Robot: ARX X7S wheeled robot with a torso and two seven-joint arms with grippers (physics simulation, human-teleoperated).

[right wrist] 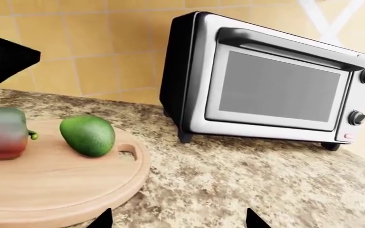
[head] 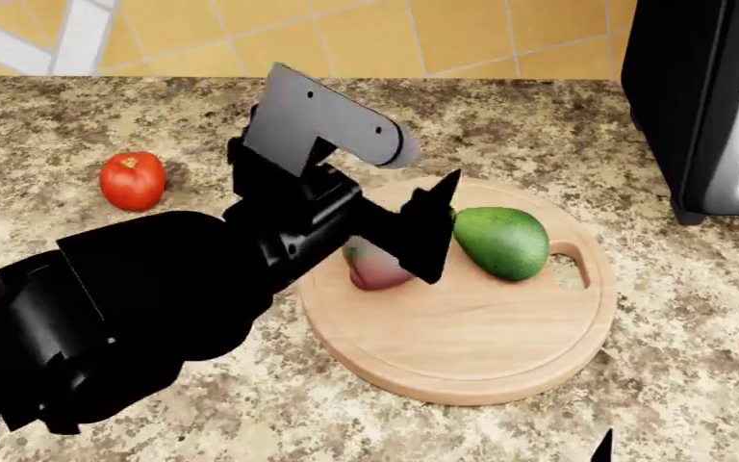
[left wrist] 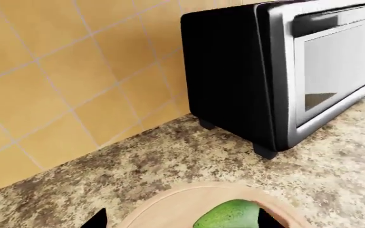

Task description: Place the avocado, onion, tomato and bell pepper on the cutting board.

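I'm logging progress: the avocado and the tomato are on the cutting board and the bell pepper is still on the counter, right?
Not quite. The bell pepper lies on the cutting board beside the avocado, as the right wrist view shows; the tomato is the one still on the counter, in the head view.

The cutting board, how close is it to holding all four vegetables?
About halfway. The avocado and bell pepper sit on the board. The left gripper hovers open above the pepper, holding nothing. The tomato waits on the counter; the onion is out of view.
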